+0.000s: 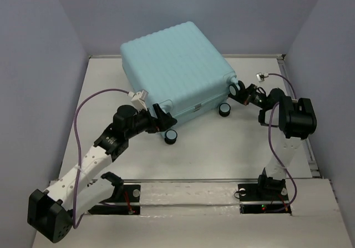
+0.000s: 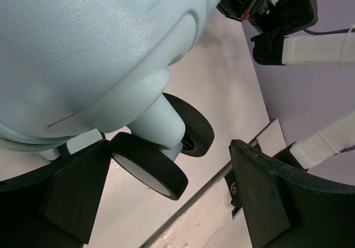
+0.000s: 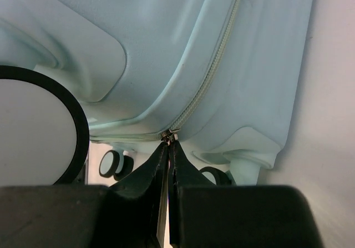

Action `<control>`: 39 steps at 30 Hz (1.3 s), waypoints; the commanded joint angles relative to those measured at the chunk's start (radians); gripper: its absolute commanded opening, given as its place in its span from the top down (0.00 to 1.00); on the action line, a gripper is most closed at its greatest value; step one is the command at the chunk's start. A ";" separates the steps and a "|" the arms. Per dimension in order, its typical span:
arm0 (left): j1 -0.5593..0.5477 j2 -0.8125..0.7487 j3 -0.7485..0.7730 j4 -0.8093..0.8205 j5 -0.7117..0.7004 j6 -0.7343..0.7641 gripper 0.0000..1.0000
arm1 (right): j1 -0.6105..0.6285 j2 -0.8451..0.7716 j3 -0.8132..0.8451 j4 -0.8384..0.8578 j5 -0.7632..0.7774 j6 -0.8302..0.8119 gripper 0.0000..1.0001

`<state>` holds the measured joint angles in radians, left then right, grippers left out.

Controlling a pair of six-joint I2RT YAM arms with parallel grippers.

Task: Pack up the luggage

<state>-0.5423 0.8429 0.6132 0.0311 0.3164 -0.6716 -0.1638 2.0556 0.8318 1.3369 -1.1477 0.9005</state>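
The luggage (image 1: 177, 65), a pale mint-blue ribbed hard-shell suitcase, lies closed on the table at the back centre. My left gripper (image 1: 163, 119) is open at its near-left corner. In the left wrist view the gripper (image 2: 166, 176) has its jaws wide apart around a black-and-white spinner wheel (image 2: 147, 165), which is close to the left finger. My right gripper (image 1: 239, 90) is at the suitcase's near-right corner. In the right wrist view it (image 3: 169, 143) is shut on the metal zipper pull (image 3: 170, 137) on the zipper line (image 3: 213, 70).
Two more wheels (image 3: 33, 131) show, one at the suitcase's front edge (image 1: 224, 110) and one by the right gripper. Purple walls enclose the table. A metal rail (image 1: 188, 184) runs along the near edge. A white connector (image 1: 259, 77) is on my right arm's wrist.
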 commanded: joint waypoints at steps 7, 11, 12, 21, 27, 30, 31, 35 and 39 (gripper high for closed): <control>-0.041 0.070 0.011 0.216 0.112 -0.072 0.17 | 0.137 -0.257 -0.253 0.138 0.355 -0.265 0.93; -0.053 0.090 0.016 0.275 0.107 -0.088 0.30 | 0.278 -0.408 -0.361 -0.036 0.567 -0.490 0.93; -0.053 0.091 0.016 0.286 0.093 -0.098 0.47 | 0.305 -0.449 -0.378 -0.051 0.654 -0.512 0.93; -0.056 0.052 0.014 0.340 0.000 -0.112 0.94 | 0.446 -0.548 -0.540 -0.036 0.879 -0.577 0.93; -0.056 -0.051 0.020 0.261 -0.125 -0.094 0.94 | 0.434 -0.471 -0.540 0.007 0.905 -0.539 0.93; -0.054 -0.110 0.040 0.187 -0.191 -0.060 0.94 | 0.382 -0.451 -0.513 0.005 0.863 -0.520 0.90; -0.056 -0.125 0.043 0.172 -0.218 -0.042 0.94 | 0.353 -0.443 -0.505 0.005 0.832 -0.517 0.87; -0.051 -0.127 0.030 0.171 -0.209 -0.048 0.94 | 0.294 -0.414 -0.448 -0.016 0.728 -0.511 0.67; -0.050 -0.125 0.017 0.167 -0.238 -0.033 0.94 | 0.294 -0.377 -0.392 -0.019 0.637 -0.506 0.60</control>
<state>-0.6006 0.7521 0.5964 -0.0051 0.1581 -0.7551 0.1402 1.6535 0.3710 1.2846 -0.3744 0.3920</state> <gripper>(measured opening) 0.670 0.391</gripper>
